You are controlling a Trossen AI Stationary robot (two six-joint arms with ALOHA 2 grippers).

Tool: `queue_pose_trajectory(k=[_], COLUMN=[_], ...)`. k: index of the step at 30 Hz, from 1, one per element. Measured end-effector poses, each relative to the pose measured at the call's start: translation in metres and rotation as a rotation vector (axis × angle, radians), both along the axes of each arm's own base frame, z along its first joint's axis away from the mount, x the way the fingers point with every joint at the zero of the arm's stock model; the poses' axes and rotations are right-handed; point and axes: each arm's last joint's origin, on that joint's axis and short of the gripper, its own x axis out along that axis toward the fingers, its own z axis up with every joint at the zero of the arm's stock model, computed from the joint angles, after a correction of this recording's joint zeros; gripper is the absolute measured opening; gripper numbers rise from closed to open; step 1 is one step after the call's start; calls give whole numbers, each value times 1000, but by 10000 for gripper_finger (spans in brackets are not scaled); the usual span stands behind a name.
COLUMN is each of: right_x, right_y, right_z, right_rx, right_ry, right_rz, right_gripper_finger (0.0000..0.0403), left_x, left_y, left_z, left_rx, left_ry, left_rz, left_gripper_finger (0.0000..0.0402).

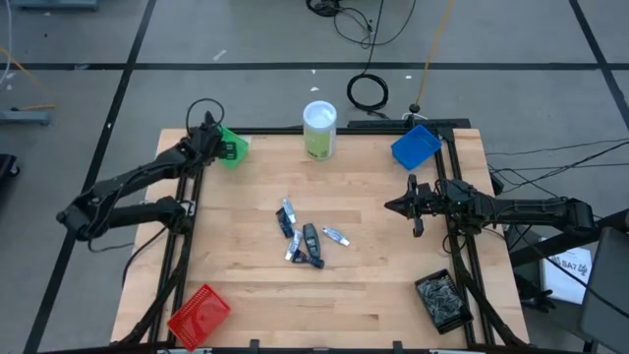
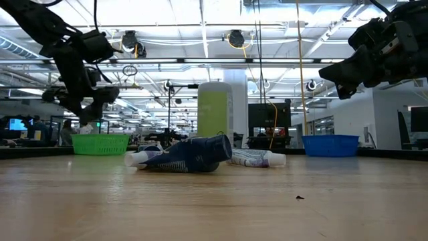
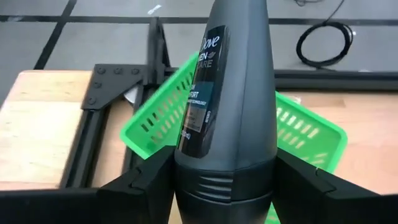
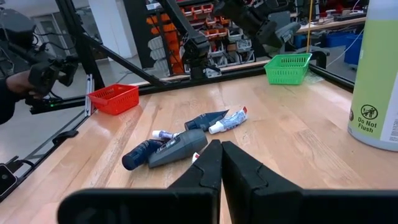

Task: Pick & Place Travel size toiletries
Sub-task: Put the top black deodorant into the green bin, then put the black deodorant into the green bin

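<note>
My left gripper (image 1: 218, 139) is at the table's far left, over the green bin (image 3: 298, 134), shut on a dark grey oblong bottle (image 3: 227, 93) with a teal label. It also shows above the green bin in the low view (image 2: 90, 100). The other toiletries lie in a loose pile at mid-table: blue-and-white tubes (image 1: 287, 214) (image 4: 227, 120) and a dark bottle (image 1: 312, 241) (image 4: 177, 149) on its side. My right gripper (image 1: 393, 206) (image 4: 221, 152) hovers right of the pile, shut and empty. My left gripper pinches the bottle's wide ribbed end (image 3: 224, 186) between its two fingers (image 3: 149, 183), one on each side. The bottle points forward along the fingers, its narrow end away from the wrist. It is lifted clear above the green bin.
A tall white-and-green canister (image 1: 319, 129) stands at the far middle. A blue bin (image 1: 415, 147) sits far right, a red bin (image 1: 200, 313) near left, and a black bin (image 1: 442, 298) with small items near right. Bare wood surrounds the pile.
</note>
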Motion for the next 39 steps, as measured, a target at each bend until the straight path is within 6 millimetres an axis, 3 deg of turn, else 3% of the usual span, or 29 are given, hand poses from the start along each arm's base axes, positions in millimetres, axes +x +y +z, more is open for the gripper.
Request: queue_pose_trajectory(k=[11, 25, 31, 39], right_x=[0, 0, 0, 0], right_y=[0, 0, 0, 0], right_z=[0, 0, 0, 0], right_rx=[1, 8, 8, 8], right_ry=[0, 1, 3, 3], right_rz=[3, 3, 3, 3], right_gripper_finger=[0, 0, 0, 0], left_x=[17, 20, 22, 36], left_y=[-1, 3, -4, -27], left_z=[-4, -13, -5, 7], left_rx=[22, -7, 4, -71], left_ry=[-24, 54, 57, -115], left_rz=[-38, -67, -224, -672], left_gripper_finger=[195, 309, 322, 303])
